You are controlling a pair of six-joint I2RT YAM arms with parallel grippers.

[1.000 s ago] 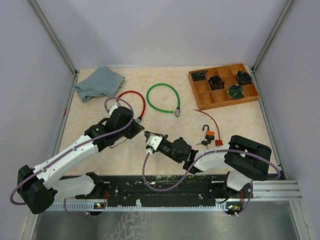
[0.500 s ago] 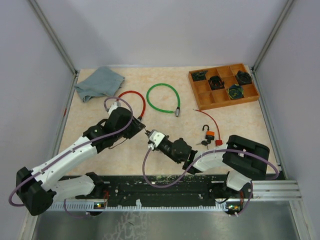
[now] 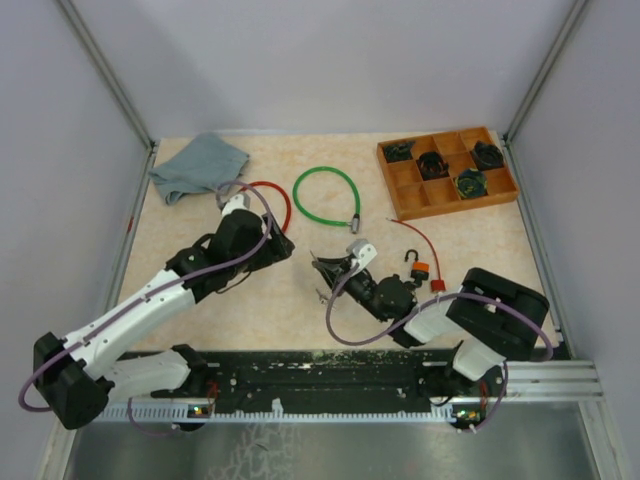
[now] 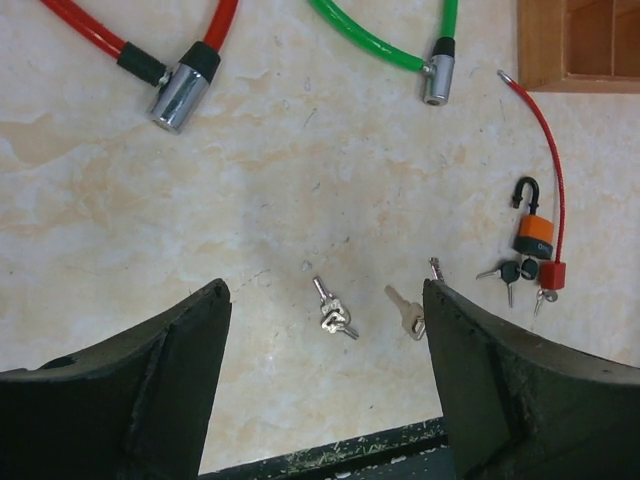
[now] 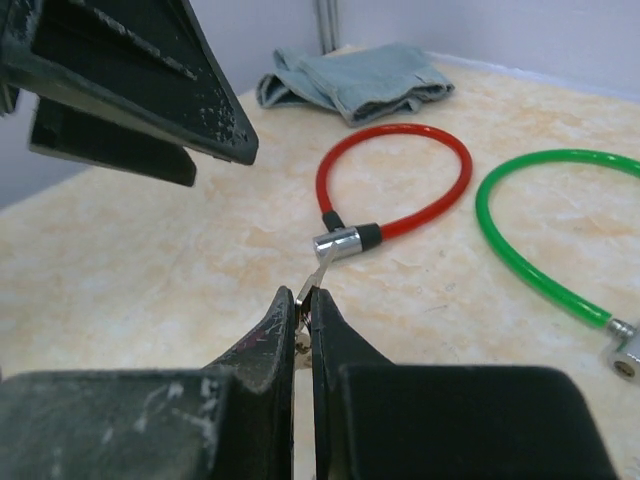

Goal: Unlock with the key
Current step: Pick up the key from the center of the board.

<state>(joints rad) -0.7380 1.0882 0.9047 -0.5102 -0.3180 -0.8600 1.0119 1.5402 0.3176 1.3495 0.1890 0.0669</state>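
Key (image 5: 314,272) pinched by the right gripper (image 5: 305,294), before the red lock (image 5: 400,170).
The key is clamped between the right fingers and pointed at the red lock, which is laid near on the table (image 5: 120,270); the left gripper (image 4: 325,288) is held spread wide.

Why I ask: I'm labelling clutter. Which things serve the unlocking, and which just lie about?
Job: key pinched by the right gripper; red cable lock, probably its target.
Lying about: green cable lock, cloth, wooden tray, orange padlock, loose keys.
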